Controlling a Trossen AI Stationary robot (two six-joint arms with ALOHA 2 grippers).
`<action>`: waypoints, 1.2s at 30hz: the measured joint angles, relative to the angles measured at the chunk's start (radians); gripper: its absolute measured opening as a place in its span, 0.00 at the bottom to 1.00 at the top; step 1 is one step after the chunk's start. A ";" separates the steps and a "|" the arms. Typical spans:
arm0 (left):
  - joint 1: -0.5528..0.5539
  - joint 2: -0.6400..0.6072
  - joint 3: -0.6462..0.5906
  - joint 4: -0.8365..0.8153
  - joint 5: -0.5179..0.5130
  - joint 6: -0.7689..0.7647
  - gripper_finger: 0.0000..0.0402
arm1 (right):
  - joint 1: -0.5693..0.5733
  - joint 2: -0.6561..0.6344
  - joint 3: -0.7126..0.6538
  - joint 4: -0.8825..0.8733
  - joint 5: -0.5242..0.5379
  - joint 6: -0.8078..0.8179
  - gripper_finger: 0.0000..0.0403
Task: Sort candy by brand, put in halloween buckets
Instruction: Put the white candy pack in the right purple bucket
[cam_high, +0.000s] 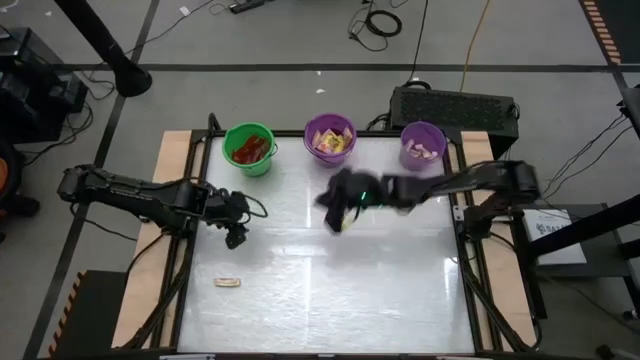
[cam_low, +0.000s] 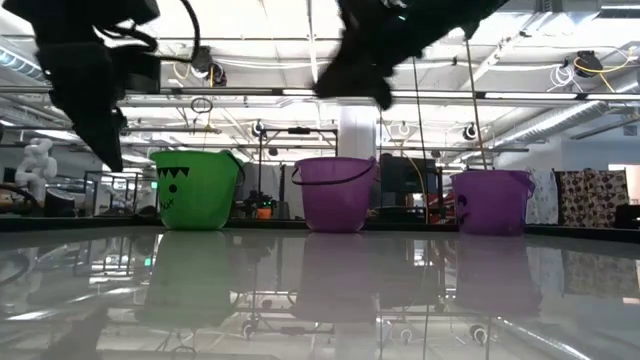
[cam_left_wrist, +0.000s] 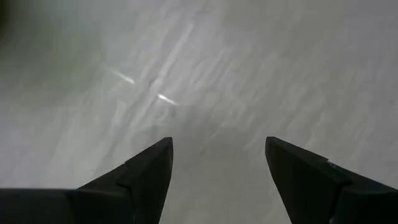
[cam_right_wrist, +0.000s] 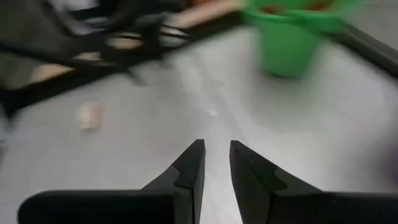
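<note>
My right gripper (cam_right_wrist: 216, 163) hung over mid-table, its fingers nearly together with a narrow gap, pinching nothing. Ahead of it stood the green bucket (cam_right_wrist: 292, 34); one tan candy (cam_high: 228, 282) lay well off near the table's front. My left gripper (cam_left_wrist: 217, 168) hovered spread wide, empty.

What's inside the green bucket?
From above, the green bucket holds red candy piled in the middle. Anything lying under that pile is covered. From table height, its solid wall hides the contents completely.
</note>
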 joint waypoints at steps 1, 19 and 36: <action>-0.017 -0.008 0.000 0.000 -0.013 0.020 0.65 | 0.039 0.039 0.000 0.073 0.000 -0.001 0.17; -0.088 -0.199 0.000 0.110 -0.066 0.244 0.65 | 0.306 0.739 0.533 0.361 -0.024 -0.126 0.17; -0.088 -0.205 0.001 0.084 0.000 0.238 0.65 | 0.262 1.225 1.205 0.225 -0.163 -0.233 0.48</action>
